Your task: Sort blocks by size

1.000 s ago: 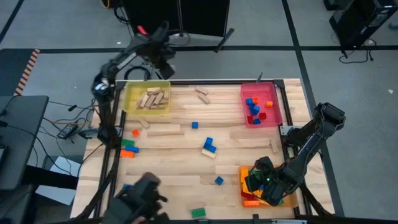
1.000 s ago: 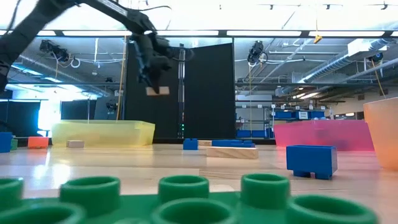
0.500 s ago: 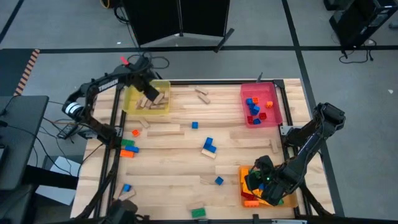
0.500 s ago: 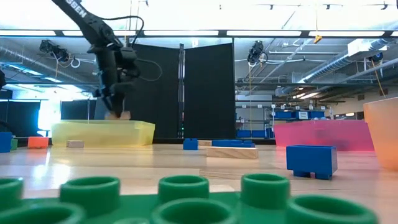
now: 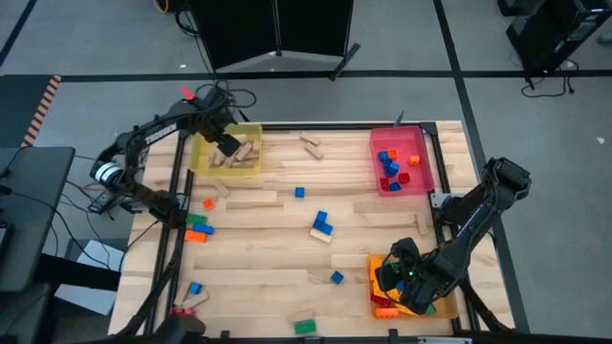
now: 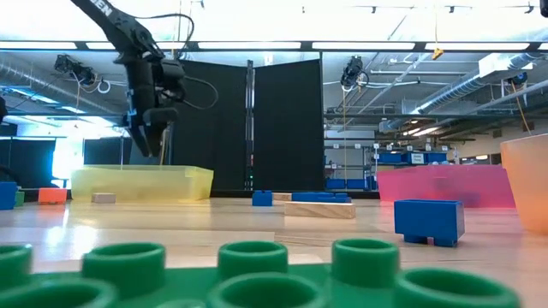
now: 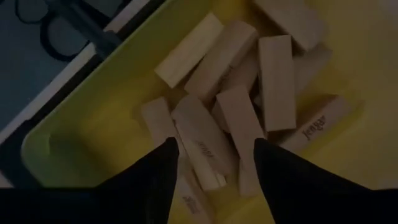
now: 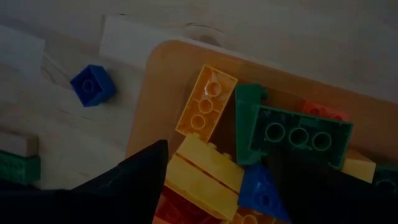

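Note:
Above the yellow tray (image 5: pixel 199 153) at the table's far left, my left gripper (image 5: pixel 228 145) (image 6: pixel 154 147) (image 7: pixel 214 146) points down and is open. The tan wooden blocks (image 7: pixel 236 74) lie in a heap on the tray's floor, below and between its fingers. My right gripper (image 5: pixel 400 277) (image 8: pixel 217 155) stands open over the orange tray (image 8: pixel 161 74) at the near right. Studded bricks (image 8: pixel 205 112) in yellow, green, blue and red lie piled in that tray. Neither gripper holds anything.
A red tray (image 5: pixel 402 161) with small blue and red bricks stands at the far right. On the table lie blue bricks (image 5: pixel 321 223), a wooden plank (image 5: pixel 253 200), a wooden block (image 5: pixel 311 145), orange and green bricks (image 5: pixel 198 227) and a green brick (image 5: pixel 304 326).
My left gripper has come down from beyond the table's far edge toward the yellow tray, carrying a tan wooden block. It has opened there and let the block go. The block no longer shows between its fingers. My right gripper has kept still.

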Controlling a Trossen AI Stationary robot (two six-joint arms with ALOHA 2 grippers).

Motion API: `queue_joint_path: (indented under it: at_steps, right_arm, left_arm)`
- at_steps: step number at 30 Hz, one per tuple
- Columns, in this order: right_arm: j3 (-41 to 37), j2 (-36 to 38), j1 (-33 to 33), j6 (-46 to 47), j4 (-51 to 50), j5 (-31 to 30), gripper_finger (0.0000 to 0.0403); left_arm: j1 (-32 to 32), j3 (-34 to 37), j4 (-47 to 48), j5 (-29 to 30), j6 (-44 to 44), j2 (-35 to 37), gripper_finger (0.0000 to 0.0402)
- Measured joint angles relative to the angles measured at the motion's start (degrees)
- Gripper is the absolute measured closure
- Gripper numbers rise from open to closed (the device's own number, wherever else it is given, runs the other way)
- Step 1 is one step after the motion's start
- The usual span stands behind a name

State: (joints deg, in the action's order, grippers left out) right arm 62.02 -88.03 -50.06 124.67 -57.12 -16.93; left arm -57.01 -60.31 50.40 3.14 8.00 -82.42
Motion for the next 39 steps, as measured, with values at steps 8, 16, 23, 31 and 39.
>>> queue_joint_path:
  at_steps: [8, 16, 23, 31, 39]
  right_arm:
    - [0.0, 0.0, 0.02, -2.33, -0.04, -0.15, 0.0114]
    - [0.0, 0.0, 0.02, -6.38, -0.93, -0.18, 0.0116]
    - [-0.02, 0.0, 0.02, -9.83, -0.85, -3.06, 0.0115]
    - [-0.02, 0.0, 0.0, -14.53, -0.76, -3.15, 0.0114]
    - [-0.02, 0.0, 0.02, -18.28, -0.76, -3.15, 0.0119]
  left_arm:
    - [0.29, 0.73, 6.58, -0.59, -3.82, 10.81, 0.0184]
    - [3.58, 5.13, 12.95, -2.36, -11.59, 21.77, 0.0184]
    - [10.58, 11.07, 18.08, -3.46, -18.35, 29.5, 0.0183]
    - [24.44, 19.27, 19.07, -4.31, -34.85, 39.06, 0.0183]
    - [39.09, 22.0, 14.51, -4.45, -46.08, 42.28, 0.0183]
